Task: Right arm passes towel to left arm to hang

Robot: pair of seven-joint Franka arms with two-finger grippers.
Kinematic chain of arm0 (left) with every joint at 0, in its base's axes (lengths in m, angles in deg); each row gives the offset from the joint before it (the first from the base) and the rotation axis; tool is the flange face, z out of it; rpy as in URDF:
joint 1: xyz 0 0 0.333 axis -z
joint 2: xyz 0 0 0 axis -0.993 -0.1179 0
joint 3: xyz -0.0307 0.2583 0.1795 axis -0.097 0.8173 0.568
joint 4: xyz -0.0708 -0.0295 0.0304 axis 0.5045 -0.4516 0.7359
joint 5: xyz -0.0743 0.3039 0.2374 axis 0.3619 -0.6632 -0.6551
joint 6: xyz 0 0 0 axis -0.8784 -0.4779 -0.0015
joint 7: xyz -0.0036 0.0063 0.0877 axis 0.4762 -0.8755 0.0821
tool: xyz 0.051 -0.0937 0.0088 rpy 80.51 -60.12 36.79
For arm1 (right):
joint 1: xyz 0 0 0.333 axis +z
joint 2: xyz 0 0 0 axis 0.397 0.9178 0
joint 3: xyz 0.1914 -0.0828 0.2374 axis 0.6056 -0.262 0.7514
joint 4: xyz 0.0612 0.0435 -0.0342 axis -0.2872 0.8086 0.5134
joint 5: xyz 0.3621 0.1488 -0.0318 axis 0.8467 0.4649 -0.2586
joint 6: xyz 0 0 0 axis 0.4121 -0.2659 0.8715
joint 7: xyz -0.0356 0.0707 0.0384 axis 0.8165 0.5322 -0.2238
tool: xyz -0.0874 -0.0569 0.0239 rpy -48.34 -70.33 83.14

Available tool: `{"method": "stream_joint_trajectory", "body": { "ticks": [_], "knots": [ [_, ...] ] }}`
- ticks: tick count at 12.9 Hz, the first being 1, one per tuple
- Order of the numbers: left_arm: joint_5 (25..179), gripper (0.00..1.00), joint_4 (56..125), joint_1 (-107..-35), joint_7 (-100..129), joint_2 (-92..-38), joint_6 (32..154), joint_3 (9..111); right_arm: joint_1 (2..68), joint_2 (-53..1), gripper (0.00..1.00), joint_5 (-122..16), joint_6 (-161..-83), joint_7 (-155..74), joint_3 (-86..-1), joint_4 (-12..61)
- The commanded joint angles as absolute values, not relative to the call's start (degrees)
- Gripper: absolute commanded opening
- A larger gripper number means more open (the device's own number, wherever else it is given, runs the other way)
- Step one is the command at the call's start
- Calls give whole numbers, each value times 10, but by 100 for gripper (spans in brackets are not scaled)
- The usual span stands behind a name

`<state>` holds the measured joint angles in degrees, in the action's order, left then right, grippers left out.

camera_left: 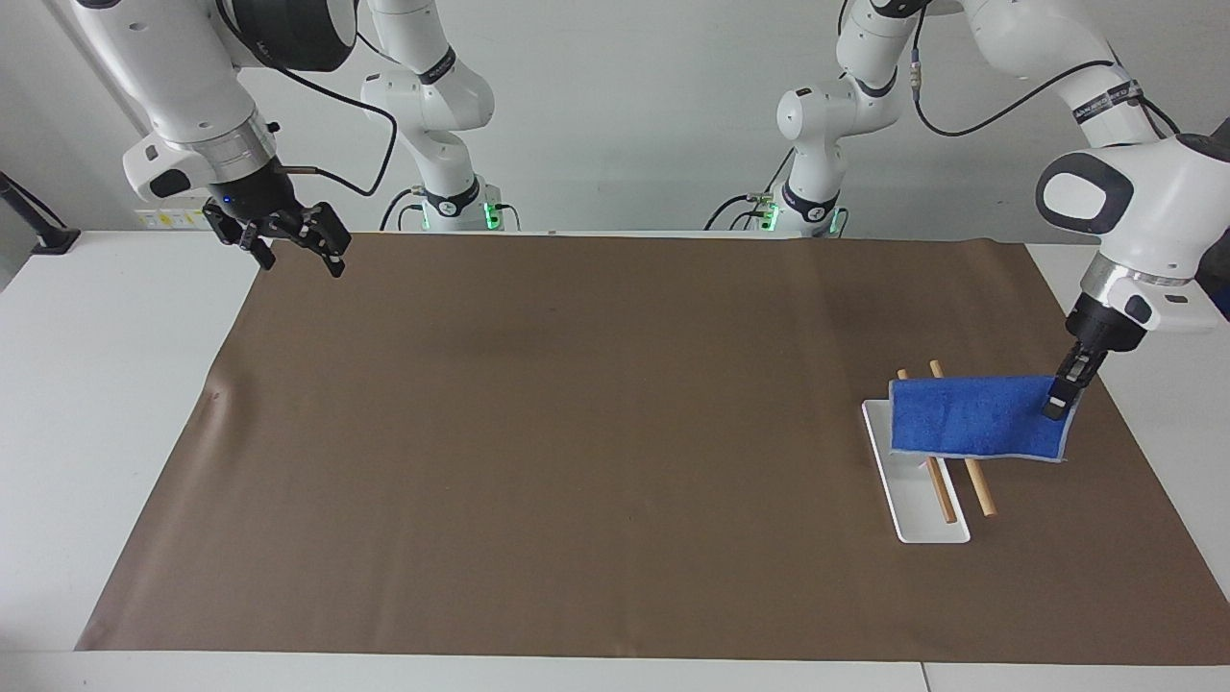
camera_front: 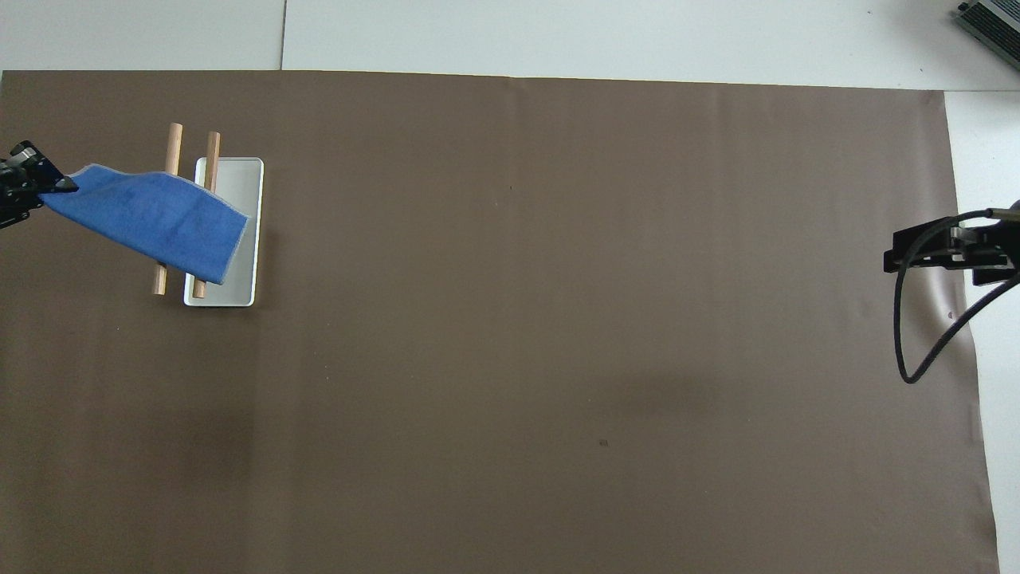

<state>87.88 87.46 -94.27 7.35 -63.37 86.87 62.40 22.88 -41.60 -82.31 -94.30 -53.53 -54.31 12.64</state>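
The blue towel [camera_left: 971,428] lies draped over two wooden rods [camera_left: 980,490] of a small rack with a white base [camera_left: 927,509], at the left arm's end of the table. It also shows in the overhead view [camera_front: 151,215]. My left gripper [camera_left: 1059,399] is shut on the towel's corner and holds that corner up beside the rods; it shows at the edge of the overhead view [camera_front: 32,185]. My right gripper [camera_left: 283,245] is open and empty. It hangs over the mat's edge at the right arm's end [camera_front: 948,247].
A brown mat [camera_left: 615,432] covers most of the white table [camera_left: 96,384]. A grey device [camera_front: 992,24] lies at the table's corner farthest from the robots, at the right arm's end. A black cable [camera_front: 916,351] loops from the right wrist.
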Motion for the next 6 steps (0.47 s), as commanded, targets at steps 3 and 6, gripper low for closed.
{"method": "stream_joint_trajectory", "body": {
  "ticks": [3, 6],
  "knots": [
    [867, 100, 870, -957, 79, -631, 848, 618, 230, -428, 100, -822, -926, -500, -580, 111],
    [866, 100, 869, -957, 80, -619, 830, 618, 230, -430, 100, -822, -914, -497, -579, 111]
  ]
}}
